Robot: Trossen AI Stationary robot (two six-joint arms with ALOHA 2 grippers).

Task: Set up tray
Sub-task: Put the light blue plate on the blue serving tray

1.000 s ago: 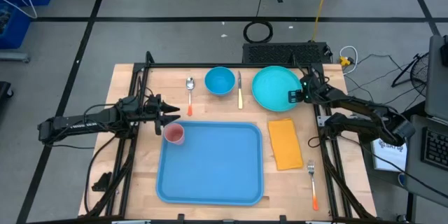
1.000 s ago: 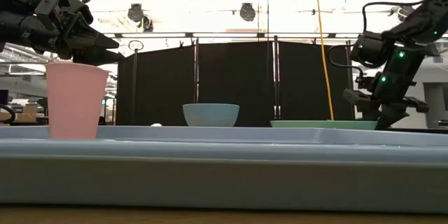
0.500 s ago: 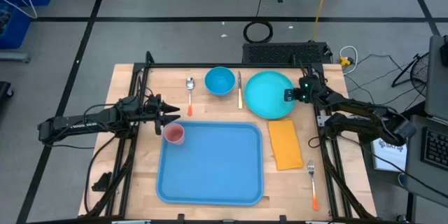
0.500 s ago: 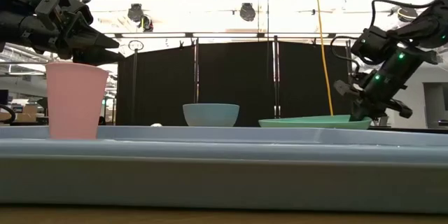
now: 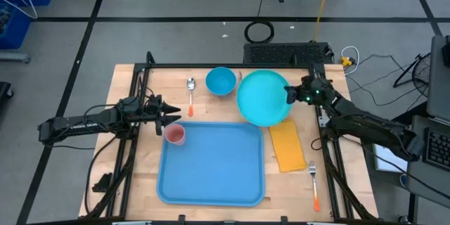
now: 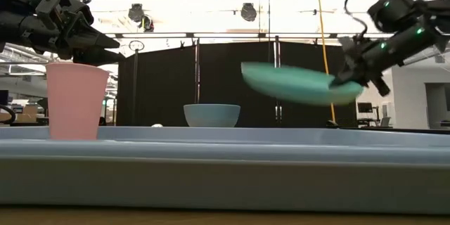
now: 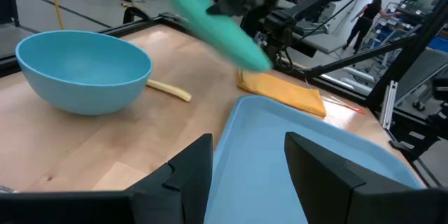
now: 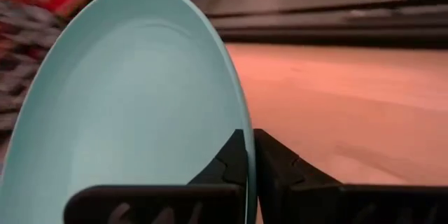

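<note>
A light-blue tray (image 5: 211, 163) lies flat on the wooden table (image 5: 126, 190), at the near middle. In the low view its rim fills the foreground and hides the tabletop behind it; only the top of the blue bowl (image 6: 211, 115) shows above that rim. In the left wrist view the tray is cut off at the picture's edge.

The right gripper (image 5: 292, 95) is beyond the tray's far right corner, its fingers pressed together on the rim of a round teal plate (image 5: 264, 98). The plate is lifted clear of the table and tilted, and its moving edge looks smeared in the low view. Seen from above, it covers most of the yellow-handled knife (image 5: 240, 79) beside the bowl. In the right wrist view the plate fills roughly the left half of the picture, and the fingertips (image 8: 241, 161) meet at its edge.

The left gripper (image 5: 167, 112) hovers just off the tray's far left corner, fingers spread and holding nothing, above a pink cup (image 5: 175, 135) that stands in that corner.

An orange-yellow napkin (image 5: 287, 145) lies just right of the tray, a fork (image 5: 314, 183) farther right, and a spoon (image 5: 190, 93) beyond the tray's far left corner.
</note>
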